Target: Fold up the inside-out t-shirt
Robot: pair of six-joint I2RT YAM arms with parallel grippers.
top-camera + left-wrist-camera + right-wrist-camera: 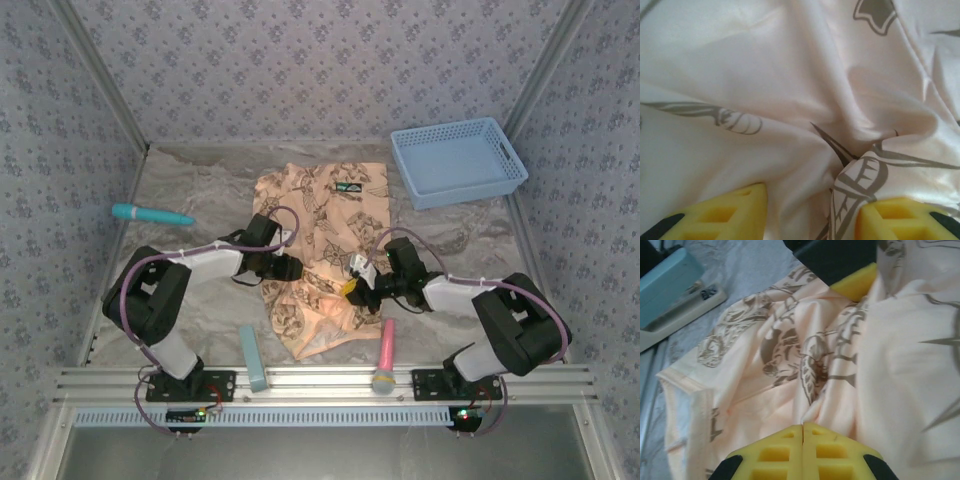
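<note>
- Top external: the inside-out t-shirt (322,250) lies crumpled at the middle of the tabletop (470,240), running from close to the far edge to the near edge.
- The left gripper (291,268) sits on the shirt left of its middle and the right gripper (352,288) right of its middle.
- A blue basket (458,162) stands at the far right corner. A teal tool (150,213) lies by the left edge. A light-blue block (253,357) and a pink tool (385,352) lie at the near edge.
- Left wrist: the left gripper (810,220) has its 2 yellow fingers (715,216) spread apart, with bunched shirt cloth (800,100) lying between them.
- Right wrist: the right gripper (803,432) has its 2 fingers pressed together, tips against a raised fold of the shirt (790,355). Whether cloth is caught between them cannot be told.
- A yellow finger (855,282) of the left gripper rests on the cloth at the top of this view.
</note>
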